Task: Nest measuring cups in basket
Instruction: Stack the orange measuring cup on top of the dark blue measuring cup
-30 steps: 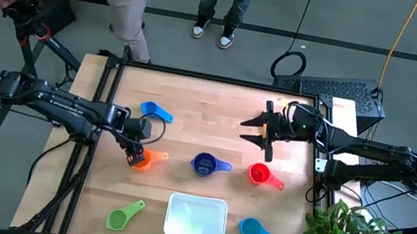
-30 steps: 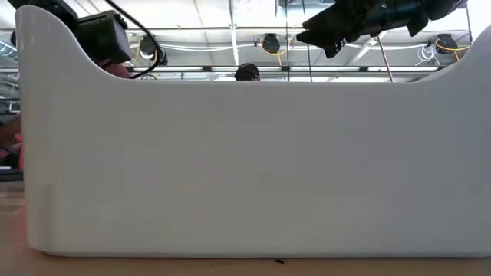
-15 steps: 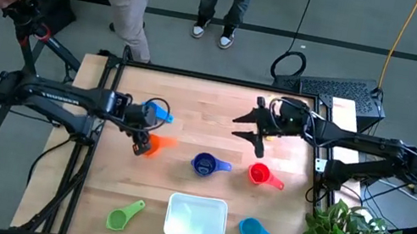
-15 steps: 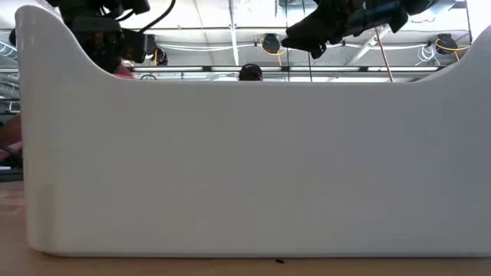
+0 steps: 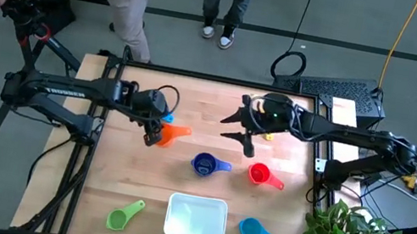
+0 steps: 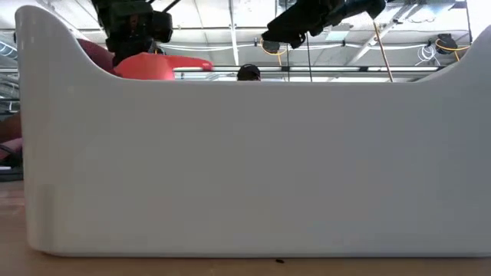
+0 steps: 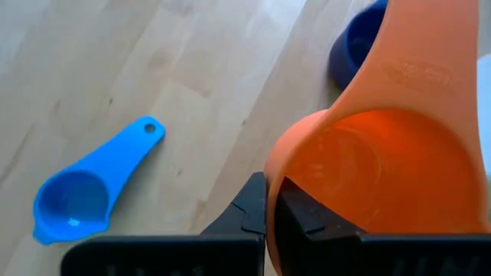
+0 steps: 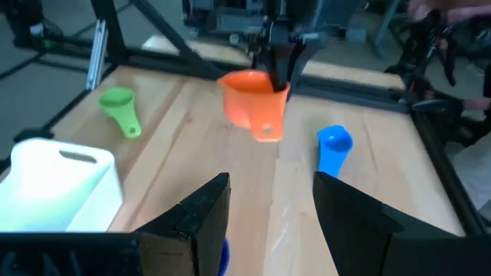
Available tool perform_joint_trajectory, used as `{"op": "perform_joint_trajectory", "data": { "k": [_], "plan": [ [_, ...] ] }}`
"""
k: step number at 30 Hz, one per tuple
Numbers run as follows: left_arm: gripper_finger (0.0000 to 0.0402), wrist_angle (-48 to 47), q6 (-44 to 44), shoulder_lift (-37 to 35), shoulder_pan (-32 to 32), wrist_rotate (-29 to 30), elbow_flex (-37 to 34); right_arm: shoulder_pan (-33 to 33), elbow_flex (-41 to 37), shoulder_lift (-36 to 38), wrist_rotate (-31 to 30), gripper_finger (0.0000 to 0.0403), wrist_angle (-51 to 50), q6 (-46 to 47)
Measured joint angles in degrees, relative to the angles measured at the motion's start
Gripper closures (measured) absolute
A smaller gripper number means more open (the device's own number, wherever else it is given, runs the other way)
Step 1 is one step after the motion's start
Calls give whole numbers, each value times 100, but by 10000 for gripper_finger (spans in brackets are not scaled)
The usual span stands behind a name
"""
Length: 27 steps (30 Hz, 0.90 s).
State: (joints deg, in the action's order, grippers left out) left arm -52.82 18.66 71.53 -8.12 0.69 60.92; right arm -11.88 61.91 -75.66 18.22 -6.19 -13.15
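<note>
**Orange cup lifted, basket not yet loaded**

The orange cup (image 5: 164, 132) sits left of centre in the high view, clear of the table, pinched at its rim by the left gripper (image 5: 154, 127); the left wrist view shows both fingers clamped on the cup wall. The step in hand looks like carrying this first cup to the right gripper; the basket (image 5: 196, 219) lies at the bottom centre, apparently with no cup in it. The next move likely calls for the right gripper to close on the cup, then the left to release it.

Around it on the table (image 5: 195, 97): a light blue cup (image 5: 164, 114) just behind the gripper, a dark blue cup (image 5: 206, 165) at centre, a red cup (image 5: 260, 174) to its right, another blue cup (image 5: 254, 230) lower right, a green cup (image 5: 122, 216) lower left. The right gripper (image 5: 242, 130) hovers upper centre, fingers spread wide, holding nothing.

Something yellow shows beside the right arm, too hidden to name. In the low view the basket wall blocks the whole tabletop.
</note>
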Motion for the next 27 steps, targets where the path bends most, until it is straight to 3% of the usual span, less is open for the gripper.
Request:
{"op": "perform_joint_trajectory", "data": {
  "k": [10, 15, 21, 27],
  "plan": [
    [396, -282, -342, 892, -158, -72, 883, 247, 136, -412, -185, 214, 197, -527],
    [396, -226, -381, 994, -199, -74, 1058, 485, 135, -603, -930, 169, 478, -399],
    [396, -45, -359, 994, -208, -152, 1059, 501, 138, -868, -928, 108, 822, 238],
    [396, 68, -355, 994, -204, -170, 1059, 501, 415, -1219, -877, 90, 767, 453]
  ]
}}
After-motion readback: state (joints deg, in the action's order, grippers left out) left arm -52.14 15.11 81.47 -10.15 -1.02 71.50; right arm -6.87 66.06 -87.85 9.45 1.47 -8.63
